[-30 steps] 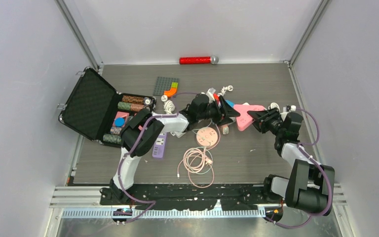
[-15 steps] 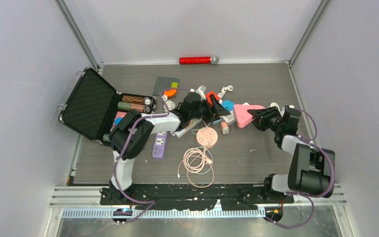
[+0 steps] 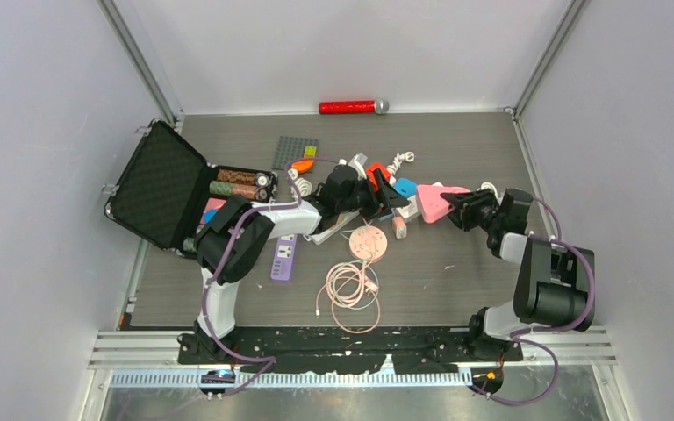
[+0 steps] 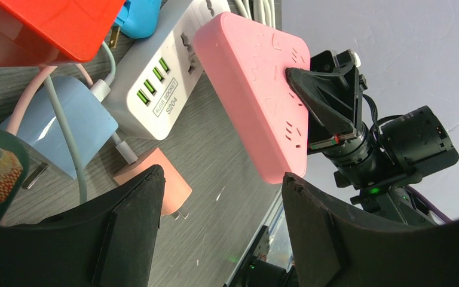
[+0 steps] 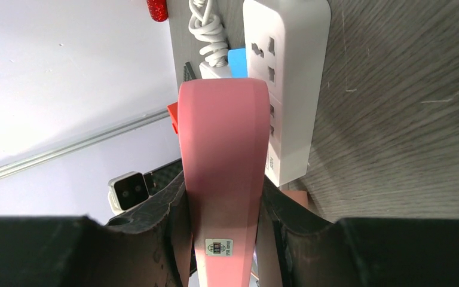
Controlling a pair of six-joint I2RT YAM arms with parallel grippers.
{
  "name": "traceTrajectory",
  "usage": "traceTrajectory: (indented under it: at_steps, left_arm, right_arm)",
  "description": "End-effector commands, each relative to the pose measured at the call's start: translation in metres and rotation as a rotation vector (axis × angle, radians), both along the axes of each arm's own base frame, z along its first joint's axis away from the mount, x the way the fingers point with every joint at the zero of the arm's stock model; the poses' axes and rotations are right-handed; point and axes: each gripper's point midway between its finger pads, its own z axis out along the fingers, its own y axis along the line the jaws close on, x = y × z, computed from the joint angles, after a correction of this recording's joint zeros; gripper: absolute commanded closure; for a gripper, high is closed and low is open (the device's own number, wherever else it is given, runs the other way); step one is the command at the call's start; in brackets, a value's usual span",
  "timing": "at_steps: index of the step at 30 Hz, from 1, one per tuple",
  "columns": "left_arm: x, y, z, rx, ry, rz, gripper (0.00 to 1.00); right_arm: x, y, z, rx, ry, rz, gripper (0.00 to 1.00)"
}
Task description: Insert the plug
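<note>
My right gripper [image 3: 458,210] [image 5: 221,186] is shut on one end of a pink power strip [image 3: 433,202] [image 5: 221,131] [image 4: 257,101], held tilted on edge above the table. A white power strip [image 5: 287,72] [image 4: 155,78] lies just beyond it. My left gripper [image 3: 390,195] [image 4: 221,179] hangs open over the clutter with nothing between its fingers. A small salmon plug [image 3: 398,227] [image 4: 173,185] lies on the table by the left finger, its prongs showing. A red plug [image 4: 48,24] and a blue plug [image 4: 140,12] sit close by.
An open black case [image 3: 154,189] stands at the left. A pink round disc [image 3: 369,241], a coiled pink cable [image 3: 351,288] and a purple power strip [image 3: 284,256] lie nearer the bases. A grey baseplate [image 3: 295,151] and a red microphone [image 3: 351,107] are at the back.
My left gripper drew back to the left and its jaws widened a little. The right gripper sank slightly, still holding the pink power strip.
</note>
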Motion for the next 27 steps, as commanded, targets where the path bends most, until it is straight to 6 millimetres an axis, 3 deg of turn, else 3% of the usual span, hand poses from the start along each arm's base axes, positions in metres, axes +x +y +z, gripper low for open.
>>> traceTrajectory:
  at_steps: [1, 7, 21, 27]
  left_arm:
    - [0.002, 0.001, 0.028, -0.031, -0.061, 0.006, 0.3]
    - [0.002, 0.001, 0.03, -0.033, -0.06, 0.005, 0.3]
    - [0.002, -0.001, 0.033, -0.049, -0.051, 0.001, 0.3]
    - [0.001, -0.004, 0.039, -0.071, -0.052, -0.008, 0.3]
  right_arm:
    - [0.005, -0.002, -0.003, -0.017, -0.018, -0.017, 0.94]
    - [0.005, -0.007, -0.015, -0.044, -0.007, -0.043, 0.95]
    - [0.007, -0.014, -0.021, -0.054, -0.049, -0.11, 0.95]
    - [0.002, -0.008, -0.032, -0.034, -0.016, -0.074, 0.95]
